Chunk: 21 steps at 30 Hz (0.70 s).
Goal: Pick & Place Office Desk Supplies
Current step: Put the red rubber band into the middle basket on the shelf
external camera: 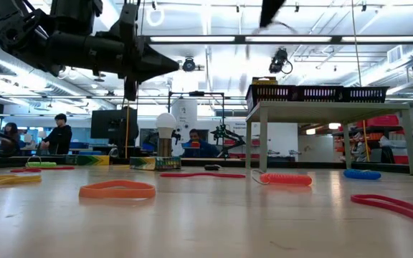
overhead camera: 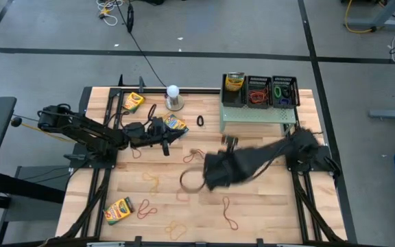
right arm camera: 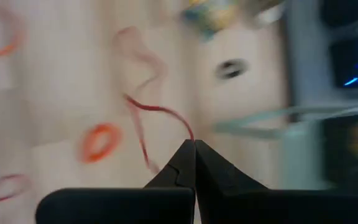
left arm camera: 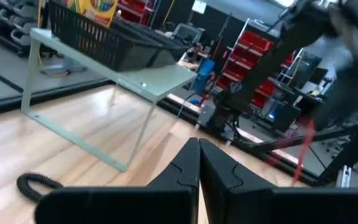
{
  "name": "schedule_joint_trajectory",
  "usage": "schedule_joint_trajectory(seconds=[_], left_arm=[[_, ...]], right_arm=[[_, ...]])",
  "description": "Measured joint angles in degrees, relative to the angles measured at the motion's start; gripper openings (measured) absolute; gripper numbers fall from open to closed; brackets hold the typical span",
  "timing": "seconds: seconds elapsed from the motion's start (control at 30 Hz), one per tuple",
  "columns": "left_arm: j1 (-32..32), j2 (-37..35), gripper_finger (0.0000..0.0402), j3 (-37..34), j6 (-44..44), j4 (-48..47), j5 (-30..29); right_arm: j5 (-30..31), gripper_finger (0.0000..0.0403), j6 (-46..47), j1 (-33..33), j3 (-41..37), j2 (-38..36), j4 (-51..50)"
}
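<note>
On the table, riser as landmark, listed large to small.

Riser: pale green, at far edge; carries three baskets. One holds a crayon box, the others hold bands. Judged done.

Right gripper: out from the riser toward table centre, raised, fingers closed on a thin red band trailing from the tips.

Left gripper: well left of the riser, raised, fingers closed, empty.

Loose crayon boxes: one far left of the riser near the ball lamp, one by the left gripper, one at the near left corner. Not yet placed.

Loose bands: many, scattered across the near half; a black one just left of the riser. Judged: most of the task remains.
</note>
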Motion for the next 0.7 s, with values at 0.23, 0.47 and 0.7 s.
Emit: schedule_joint_trajectory(seconds=[0.23, 0.47, 0.7], left_arm=[[0.02, 0.0, 0.0009, 0.02, 0.61, 2.55, -0.04], [0.0, 0.0, 0.0009, 0.02, -0.13, 5.89, -0.08], [0.02, 0.0, 0.001, 0.02, 1.41, 7.24, -0.87]], right_arm=[[7.17, 0.0, -12.46, -11.62, -0.11, -16.07, 0.06], [6.6, 0.0, -16.5, -28.4, -0.11, -28.12, 0.2], [0.57, 0.0001, -17.4, -44.51, -0.38, -29.35, 0.58]])
